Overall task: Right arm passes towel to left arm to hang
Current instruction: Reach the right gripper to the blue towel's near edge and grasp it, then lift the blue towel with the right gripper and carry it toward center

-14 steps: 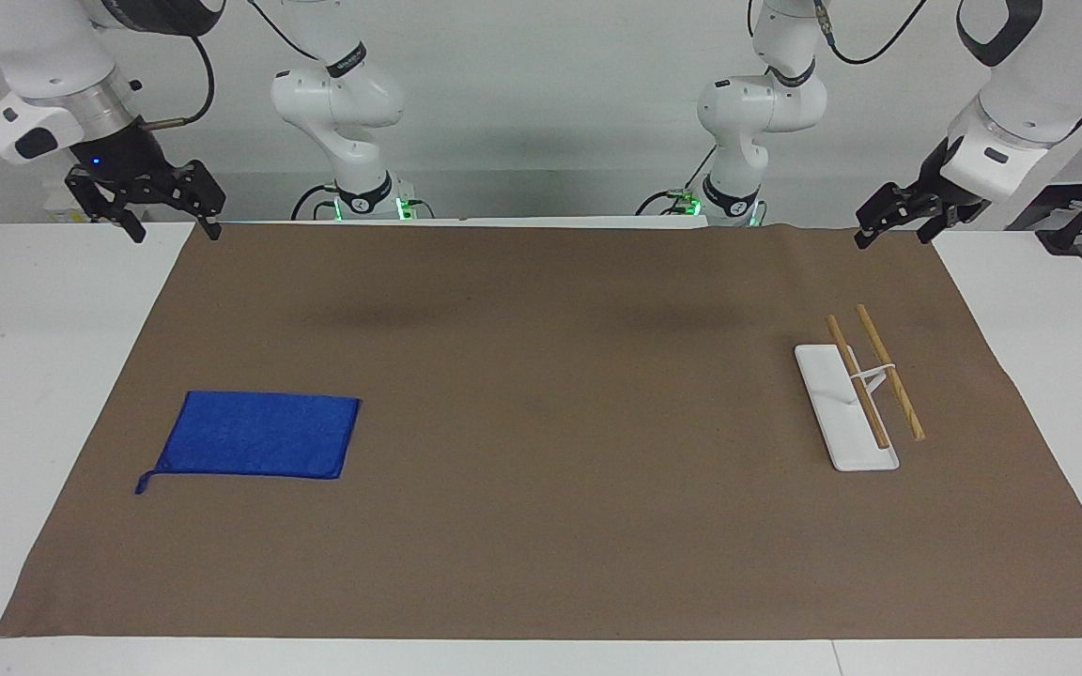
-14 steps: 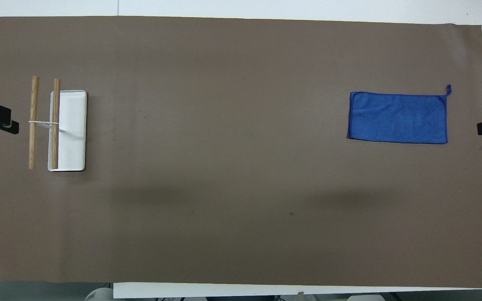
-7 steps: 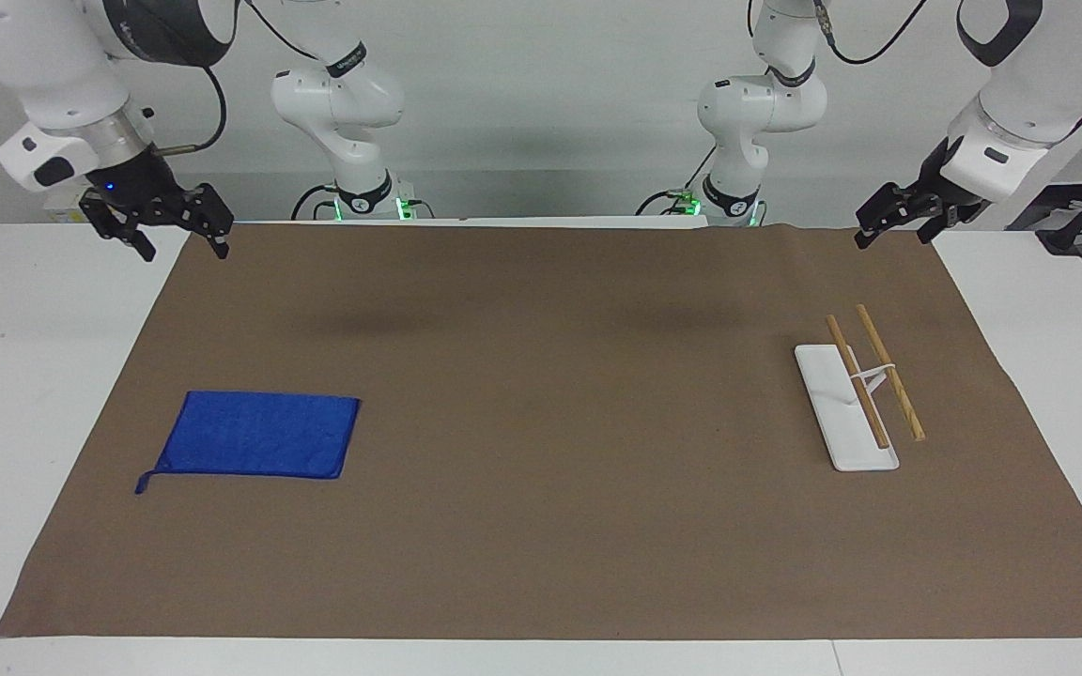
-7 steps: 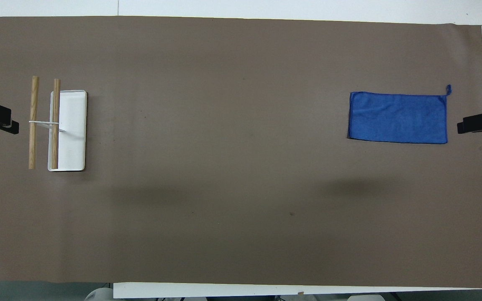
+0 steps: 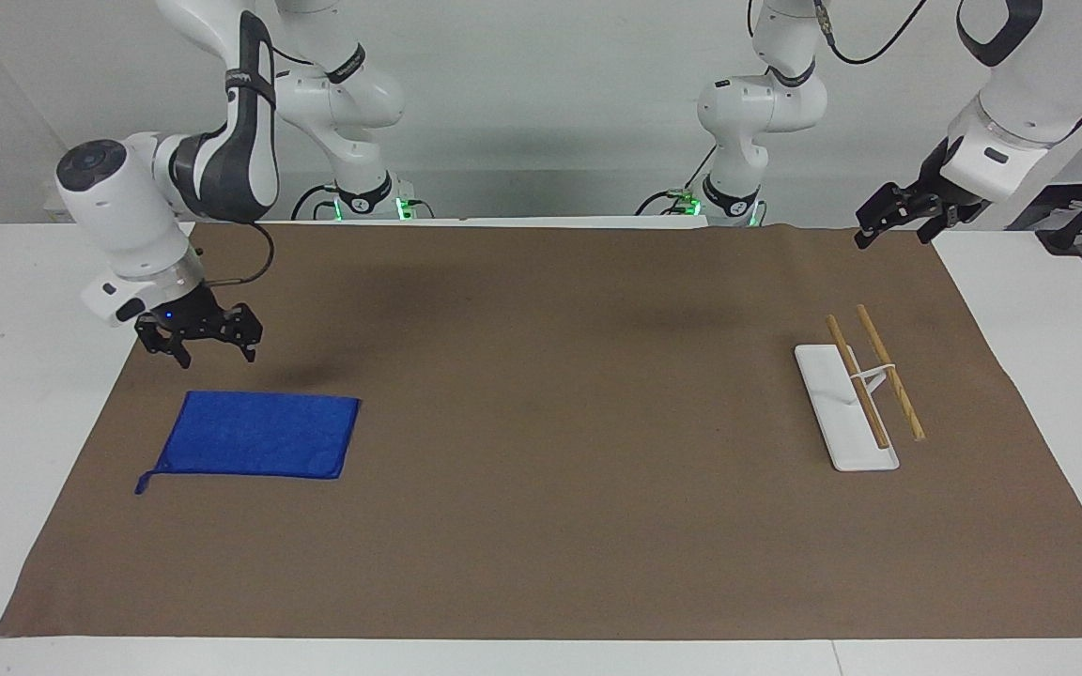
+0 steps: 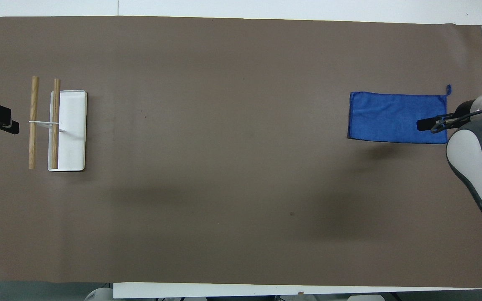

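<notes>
**Towel not yet picked up**

You have everything left to do. The towel [image 5: 257, 436] lies flat on the counter [image 5: 541, 526] at the right arm's end, untouched. Your right gripper [image 5: 199, 336] hangs over the towel's edge with fingers spread, holding nothing. The left gripper [image 5: 900, 218] waits over the counter's edge near the rack [image 5: 858, 392], and its fingers are open. Grasp, handover and hanging all remain.

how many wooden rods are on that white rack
2. Both lie side by side, joined by a white bracket: one wooden rod over the white rack base, the other wooden rod alongside, toward the left arm's end.
</notes>
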Robot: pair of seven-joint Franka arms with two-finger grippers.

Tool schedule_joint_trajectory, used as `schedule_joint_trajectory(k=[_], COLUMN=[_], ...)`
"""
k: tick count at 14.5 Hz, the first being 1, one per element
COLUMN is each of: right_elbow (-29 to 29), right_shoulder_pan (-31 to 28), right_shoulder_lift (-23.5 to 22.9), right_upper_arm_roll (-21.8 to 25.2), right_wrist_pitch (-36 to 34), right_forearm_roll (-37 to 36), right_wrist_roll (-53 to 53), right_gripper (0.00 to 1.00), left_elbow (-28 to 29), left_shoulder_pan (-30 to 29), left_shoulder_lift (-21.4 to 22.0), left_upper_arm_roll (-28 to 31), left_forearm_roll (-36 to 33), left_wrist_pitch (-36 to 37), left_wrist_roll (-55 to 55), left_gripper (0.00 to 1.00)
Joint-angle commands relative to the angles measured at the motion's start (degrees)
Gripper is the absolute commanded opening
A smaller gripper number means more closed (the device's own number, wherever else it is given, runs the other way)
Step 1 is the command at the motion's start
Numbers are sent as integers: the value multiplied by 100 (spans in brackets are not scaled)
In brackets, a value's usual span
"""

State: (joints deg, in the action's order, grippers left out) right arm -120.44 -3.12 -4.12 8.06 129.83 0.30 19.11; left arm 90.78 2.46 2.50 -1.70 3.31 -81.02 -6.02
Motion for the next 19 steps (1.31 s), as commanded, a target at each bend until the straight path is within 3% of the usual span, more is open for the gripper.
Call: schedule_joint_trajectory(k=[1, 6, 11, 12, 13, 14, 16, 17, 19], right_elbow=[-259, -295, -339, -339, -339, -339, -339, -339, -313], right_shoulder_pan=[-144, -277, -268, -268, -268, -259, -233, -233, -242], right_shoulder_lift=[-290, -1107, -1170, -1187, -1188, -1179, -1179, -1179, -1170], right_upper_arm_roll=[-6, -6, -15, -15, -6, -15, -15, -15, -23], right_wrist_pitch=[725, 1711, 1757, 1757, 1757, 1739, 1713, 1713, 1634], right_forearm_roll=[49, 760, 832, 840, 832, 832, 840, 840, 849], right_wrist_roll=[365, 1129, 1209, 1209, 1209, 1209, 1210, 1209, 1201], right_gripper=[98, 98, 93, 88, 72, 47, 8, 0, 0], left_elbow=[151, 151, 151, 151, 151, 151, 151, 151, 151], left_shoulder_pan=[-44, -44, -44, -44, -44, -44, -44, -44, -44], left_shoulder_lift=[119, 119, 119, 119, 119, 119, 119, 119, 119], left_upper_arm_roll=[3, 3, 3, 3, 3, 3, 3, 3, 3], left_forearm_roll=[55, 55, 55, 55, 55, 55, 55, 55, 55], left_wrist_pitch=[-90, -90, -90, -90, -90, -90, -90, -90, -90], left_wrist_roll=[22, 22, 22, 22, 22, 22, 22, 22, 22], left_gripper=[100, 100, 100, 100, 100, 100, 100, 100, 100])
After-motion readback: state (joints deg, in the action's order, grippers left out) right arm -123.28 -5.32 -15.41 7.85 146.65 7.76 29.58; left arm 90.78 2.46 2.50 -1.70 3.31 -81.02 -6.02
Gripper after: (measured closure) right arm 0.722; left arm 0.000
